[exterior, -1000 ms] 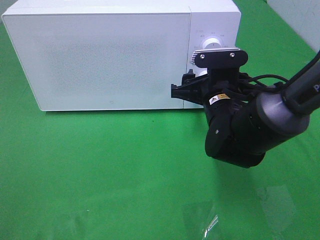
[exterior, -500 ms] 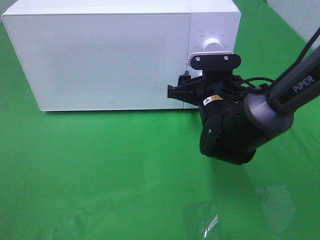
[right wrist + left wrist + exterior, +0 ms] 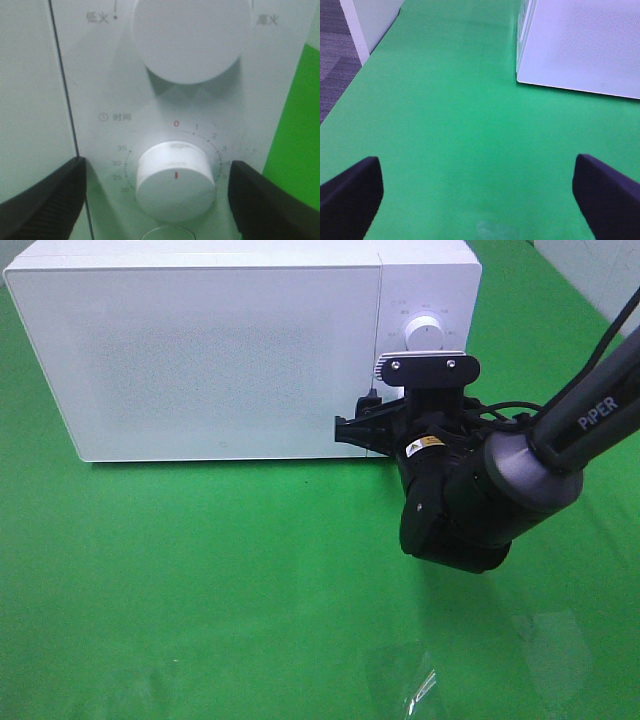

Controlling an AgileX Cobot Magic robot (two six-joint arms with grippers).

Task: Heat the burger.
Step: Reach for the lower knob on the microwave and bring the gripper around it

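The burger is out of view. The white microwave (image 3: 220,350) stands at the back of the green table with its door shut. My right gripper (image 3: 372,420) is at the control panel, below the upper knob (image 3: 426,330). In the right wrist view the right gripper (image 3: 160,200) is open. Its fingers (image 3: 42,200) stand on either side of the lower timer knob (image 3: 174,180), which bears a red mark, and do not touch it. The upper knob (image 3: 192,35) is above. My left gripper (image 3: 477,200) is open and empty over the bare green cloth (image 3: 450,135).
The microwave's corner (image 3: 580,45) shows in the left wrist view. A white panel (image 3: 370,20) and grey floor (image 3: 332,55) lie past the table's edge there. Green cloth (image 3: 200,590) spreads in front of the microwave.
My right arm has shifted slightly left and closer to the microwave's control panel. The microwave has not moved.
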